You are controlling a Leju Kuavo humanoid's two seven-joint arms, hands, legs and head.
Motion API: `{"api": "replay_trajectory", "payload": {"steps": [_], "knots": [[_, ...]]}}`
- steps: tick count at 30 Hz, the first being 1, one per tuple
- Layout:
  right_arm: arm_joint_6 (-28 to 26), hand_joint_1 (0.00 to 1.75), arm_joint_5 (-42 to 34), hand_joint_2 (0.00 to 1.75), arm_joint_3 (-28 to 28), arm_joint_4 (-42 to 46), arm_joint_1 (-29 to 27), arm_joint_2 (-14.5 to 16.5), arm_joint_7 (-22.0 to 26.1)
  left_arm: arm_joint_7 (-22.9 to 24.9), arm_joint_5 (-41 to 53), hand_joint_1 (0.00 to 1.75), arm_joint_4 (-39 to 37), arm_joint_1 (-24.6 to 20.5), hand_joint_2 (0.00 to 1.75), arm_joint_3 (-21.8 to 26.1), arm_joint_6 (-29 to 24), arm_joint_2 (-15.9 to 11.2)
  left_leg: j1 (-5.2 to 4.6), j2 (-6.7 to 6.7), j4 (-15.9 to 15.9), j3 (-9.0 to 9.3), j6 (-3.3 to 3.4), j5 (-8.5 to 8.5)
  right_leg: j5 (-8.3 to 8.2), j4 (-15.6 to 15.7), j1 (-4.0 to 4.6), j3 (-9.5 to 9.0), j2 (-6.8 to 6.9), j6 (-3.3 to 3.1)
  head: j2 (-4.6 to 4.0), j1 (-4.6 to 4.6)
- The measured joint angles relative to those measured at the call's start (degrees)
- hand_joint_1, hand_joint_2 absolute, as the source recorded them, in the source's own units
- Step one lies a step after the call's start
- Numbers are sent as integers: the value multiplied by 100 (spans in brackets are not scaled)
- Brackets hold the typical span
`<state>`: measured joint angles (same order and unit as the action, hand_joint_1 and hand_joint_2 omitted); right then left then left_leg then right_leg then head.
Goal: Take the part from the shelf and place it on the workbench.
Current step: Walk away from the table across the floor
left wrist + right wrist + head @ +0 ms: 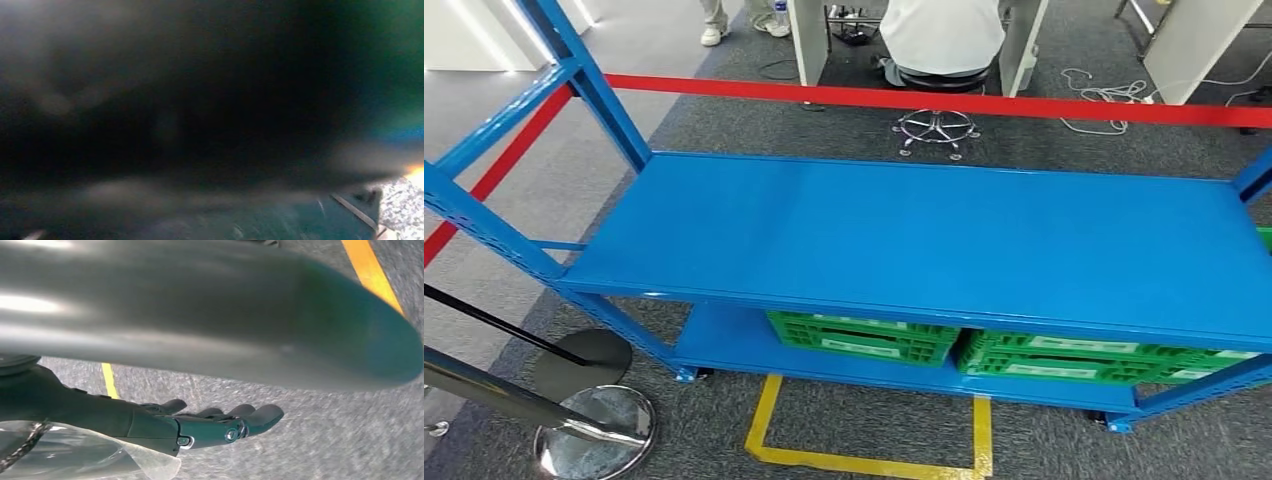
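Note:
The blue shelf (924, 230) stands in front of me in the head view, and its top board is bare. No part shows on it. On the lower board sit stacks of green crates (864, 338) (1074, 358). In the right wrist view my right hand (200, 427) hangs over grey carpet with its dark fingers (260, 416) stretched out and nothing in them. A blurred grey shape (200, 315) crosses close to that camera. A crumpled clear plastic sheet (90, 460) lies by the wrist. The left wrist view is dark and blurred, so I cannot make out the left hand's fingers.
A red barrier band (924, 100) runs behind the shelf. Chrome stanchion bases (594, 430) stand at the near left. Yellow floor tape (864, 458) marks a box before the shelf. A person (942, 35) sits on a chair beyond.

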<state>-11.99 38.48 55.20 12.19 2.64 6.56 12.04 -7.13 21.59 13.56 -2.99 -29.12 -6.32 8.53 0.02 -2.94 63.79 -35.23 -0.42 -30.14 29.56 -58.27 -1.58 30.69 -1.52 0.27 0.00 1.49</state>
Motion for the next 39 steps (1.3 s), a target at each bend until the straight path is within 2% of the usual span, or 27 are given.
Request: {"api": "replay_trajectory", "payload": {"steps": [1,2,3,4,5,7,8,9,11,13,16,20,25,39], "knots": [[1,0,1,0,-2,-1,-9,0,0,-1,1,0,1,-3,0,-1,-2,1,0,143,400,-201,-19,-183,15,0,12,-7,94,-26,0,21],[1,0,1,0,-3,-1,-19,-1,-1,-1,1,0,1,-6,0,-1,-3,0,5,211,789,-398,-31,-332,29,0,25,-13,196,-41,0,23],[1,0,0,0,-4,-1,-28,-1,-1,-1,1,0,2,-5,0,-2,-5,-1,8,240,1049,-530,-34,-392,43,0,37,-23,283,-49,0,22],[2,0,-4,0,-4,-1,-30,-2,0,-1,1,0,2,-3,0,-2,-8,-3,8,250,1104,-558,-26,-340,56,0,47,-36,349,-50,0,22],[8,0,-13,0,-4,-1,-22,-2,2,0,1,0,3,0,44,-5,-19,-4,4,256,922,-466,-4,-179,69,0,59,-55,398,-47,0,22],[43,0,-56,0,-3,-3,8,-1,-7,6,1,0,4,8,131,-25,-85,-7,-21,288,173,-78,96,208,92,3,81,-92,448,-35,0,19],[66,0,-81,0,-3,-5,21,1,-26,10,2,0,4,8,175,-44,-130,-8,-37,311,-174,102,152,313,103,3,94,-101,463,-21,0,19],[86,0,-106,0,-3,-7,29,2,-54,17,1,0,4,6,175,-67,-170,-10,-48,333,-404,216,180,348,115,-3,108,-97,471,-9,0,19],[111,0,-139,0,-3,-10,29,-1,-114,27,-4,0,5,15,175,-122,-208,-11,-47,348,-553,273,107,306,129,-12,125,-81,478,-3,0,9],[121,0,-167,0,-2,-10,20,-4,-159,33,-10,0,6,28,175,-166,-221,-11,-47,347,-566,272,39,292,127,-1,118,-85,476,-7,0,-2],[126,0,-197,0,2,-10,17,-4,-203,45,-11,0,10,26,175,-210,-227,-11,-56,349,-566,273,71,284,109,41,109,-107,463,24,0,0],[140,0,-222,0,17,-12,18,-4,-253,73,-11,0,13,21,0,-283,-225,-11,-57,350,-566,276,103,278,99,74,107,-118,462,48,0,0],[188,0,-226,0,25,-12,19,-7,-244,83,-15,0,15,16,0,-326,-197,-12,-62,350,-565,278,115,274,94,81,102,-126,461,70,0,1],[356,0,-296,0,25,-12,22,-7,96,76,-160,0,15,9,0,-444,-170,-17,-61,350,-566,286,117,276,96,80,105,-133,462,75,0,2]]}}
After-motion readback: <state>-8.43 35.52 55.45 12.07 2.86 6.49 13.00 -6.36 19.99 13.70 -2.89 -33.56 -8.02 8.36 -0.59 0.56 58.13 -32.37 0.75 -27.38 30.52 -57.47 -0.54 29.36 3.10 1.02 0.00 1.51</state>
